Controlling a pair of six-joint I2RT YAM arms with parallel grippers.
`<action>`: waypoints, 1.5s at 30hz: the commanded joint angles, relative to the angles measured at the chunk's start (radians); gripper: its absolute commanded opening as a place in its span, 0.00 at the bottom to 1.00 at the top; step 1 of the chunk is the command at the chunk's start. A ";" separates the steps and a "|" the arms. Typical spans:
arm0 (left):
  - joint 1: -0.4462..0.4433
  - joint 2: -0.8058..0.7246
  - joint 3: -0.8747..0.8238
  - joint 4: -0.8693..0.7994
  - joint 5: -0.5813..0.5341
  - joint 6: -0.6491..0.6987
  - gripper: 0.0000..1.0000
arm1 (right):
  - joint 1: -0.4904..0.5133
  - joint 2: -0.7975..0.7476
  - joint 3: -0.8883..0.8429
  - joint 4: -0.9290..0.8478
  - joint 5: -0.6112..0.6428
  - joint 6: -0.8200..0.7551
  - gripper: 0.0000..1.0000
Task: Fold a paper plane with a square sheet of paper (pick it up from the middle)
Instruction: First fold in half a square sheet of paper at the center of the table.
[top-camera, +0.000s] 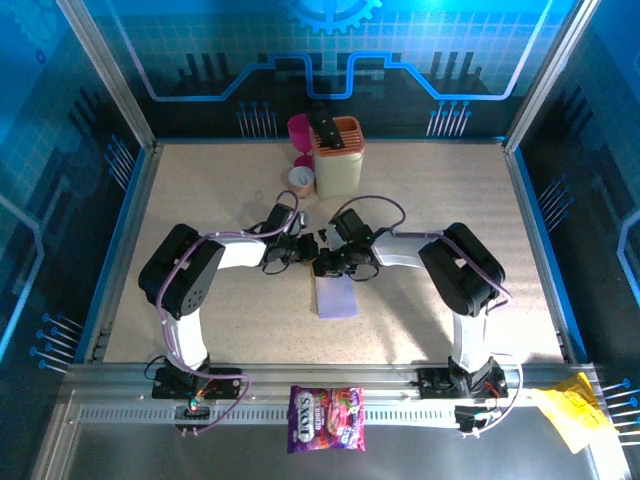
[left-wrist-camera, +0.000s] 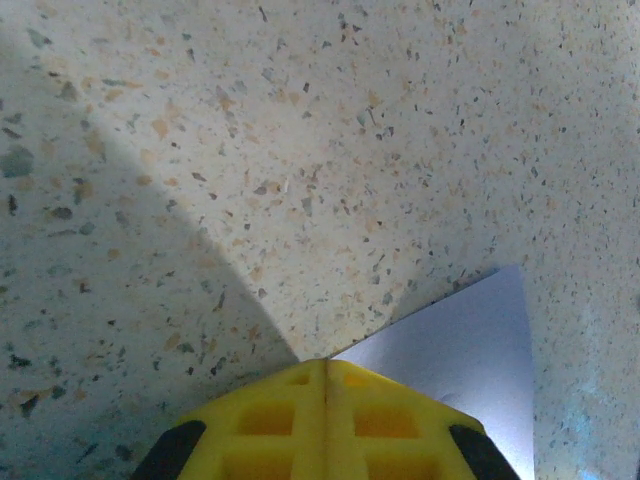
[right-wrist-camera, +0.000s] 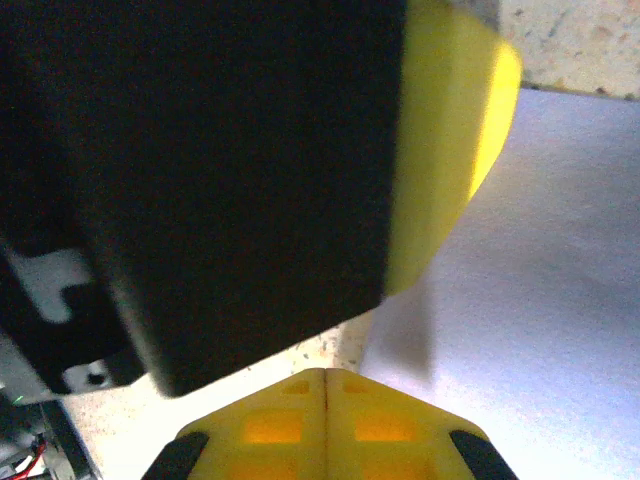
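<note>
On the speckled table (top-camera: 200, 200), the sheet of paper (top-camera: 336, 297) lies flat near the middle, a pale lilac strip reaching from the two meeting grippers toward the near edge. Seen from above, both wrists crowd over its far end. The left gripper (left-wrist-camera: 325, 366) has its yellow fingers pressed together with no gap. A pointed corner of the paper spreads out just to the right of their tip, and its edge runs up to them, though I cannot tell if they pinch it. The right gripper (right-wrist-camera: 325, 375) is likewise pressed tight, with the lilac sheet lying just right of its tip and running under it. The dark body of the left gripper hangs close above it. A sweets bag (top-camera: 326, 418) sits on the near rail.
</note>
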 joint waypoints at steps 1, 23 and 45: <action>-0.007 0.044 0.001 -0.085 -0.050 0.024 0.00 | -0.002 0.033 0.034 -0.033 0.008 -0.020 0.00; -0.010 0.055 0.016 -0.122 -0.092 0.008 0.00 | 0.115 -0.051 -0.104 -0.150 0.071 -0.186 0.00; -0.009 0.068 0.017 -0.125 -0.101 0.014 0.00 | 0.211 -0.198 -0.338 -0.024 0.076 -0.062 0.00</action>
